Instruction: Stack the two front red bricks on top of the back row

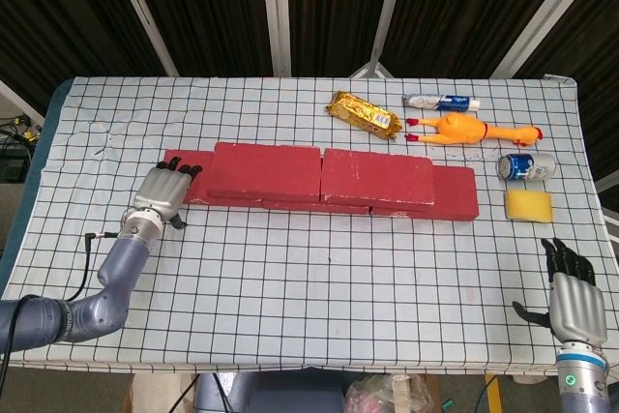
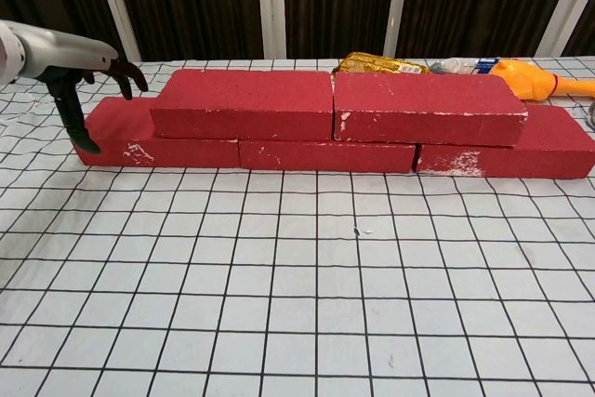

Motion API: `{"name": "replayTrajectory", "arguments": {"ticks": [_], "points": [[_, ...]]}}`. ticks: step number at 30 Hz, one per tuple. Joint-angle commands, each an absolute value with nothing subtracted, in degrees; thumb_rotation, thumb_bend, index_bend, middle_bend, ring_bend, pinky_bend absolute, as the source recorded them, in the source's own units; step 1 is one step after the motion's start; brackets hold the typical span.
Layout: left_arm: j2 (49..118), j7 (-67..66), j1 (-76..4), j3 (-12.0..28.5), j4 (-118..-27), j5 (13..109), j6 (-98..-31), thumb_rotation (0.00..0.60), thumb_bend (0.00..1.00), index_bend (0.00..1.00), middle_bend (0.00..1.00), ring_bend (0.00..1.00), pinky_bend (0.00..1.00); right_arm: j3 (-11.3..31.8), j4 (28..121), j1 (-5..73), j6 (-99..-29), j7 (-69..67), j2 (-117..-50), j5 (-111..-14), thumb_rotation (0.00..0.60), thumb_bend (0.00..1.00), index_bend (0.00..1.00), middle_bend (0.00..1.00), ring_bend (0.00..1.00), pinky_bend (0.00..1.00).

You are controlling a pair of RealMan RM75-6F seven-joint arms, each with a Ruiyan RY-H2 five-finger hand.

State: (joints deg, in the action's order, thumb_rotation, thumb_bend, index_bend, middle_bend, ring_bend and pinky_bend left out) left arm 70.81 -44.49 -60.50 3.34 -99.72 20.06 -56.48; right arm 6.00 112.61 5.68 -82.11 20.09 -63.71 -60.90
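Note:
Two red bricks lie on top of a back row of red bricks (image 2: 325,155): the upper left brick (image 1: 266,169) (image 2: 242,104) and the upper right brick (image 1: 377,176) (image 2: 423,107), end to end. My left hand (image 1: 160,195) (image 2: 88,81) hovers at the left end of the bottom row (image 1: 179,163), fingers spread and holding nothing, with its thumb beside the row's front left corner. My right hand (image 1: 571,302) hovers open near the table's front right corner, far from the bricks. It does not show in the chest view.
Behind the bricks lie a gold snack packet (image 1: 363,114), a white tube (image 1: 440,102) and a rubber chicken (image 1: 469,130). A blue can (image 1: 525,165) and a yellow sponge (image 1: 528,205) sit to the right of the bricks. A checked cloth (image 1: 319,278) covers the table.

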Motion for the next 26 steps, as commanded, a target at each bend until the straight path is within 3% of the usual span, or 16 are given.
{"name": "replayTrajectory", "arguments": {"ticks": [1,4,8,11,15,26], "points": [[67.77,-43.47,-59.57,3.39,-103.27,20.39,-57.85,0.600,0.00,0.11,0.12,0.05,0.15,5.90,112.64,5.76,-81.99,20.28,-63.79,-60.97,0.600,0.19,0.05,0.00,0.00,0.00],[64.77,-39.79,-56.20,2.93,-108.49,24.91,-61.13,0.600,0.00,0.11,0.09,0.05,0.15,5.57,112.41,6.03,-81.49,20.32,-63.78,-61.87,0.600,0.19,0.05,0.00,0.00,0.00],[62.17,-32.24,-45.33,-2.64,-115.09,41.52,-72.01,0.600,0.00,0.11,0.05,0.04,0.15,4.61,109.98,6.62,-81.33,19.21,-64.54,-67.61,0.600,0.19,0.05,0.00,0.00,0.00],[64.11,-25.74,-34.94,-8.66,-112.96,56.82,-83.28,0.600,0.00,0.11,0.04,0.04,0.14,3.45,106.67,7.00,-82.07,17.74,-66.15,-74.28,0.600,0.19,0.05,0.00,0.00,0.00],[67.01,-19.39,-26.07,-12.74,-106.60,66.84,-91.43,0.600,0.00,0.12,0.02,0.02,0.12,2.40,103.12,7.27,-83.63,17.34,-68.32,-80.61,0.600,0.19,0.05,0.00,0.00,0.00],[71.05,-12.06,-15.90,-13.34,-96.92,77.18,-98.20,0.600,0.00,0.13,0.03,0.02,0.11,1.90,98.41,6.97,-87.06,16.05,-71.62,-87.94,0.600,0.19,0.05,0.00,0.00,0.00]]}}
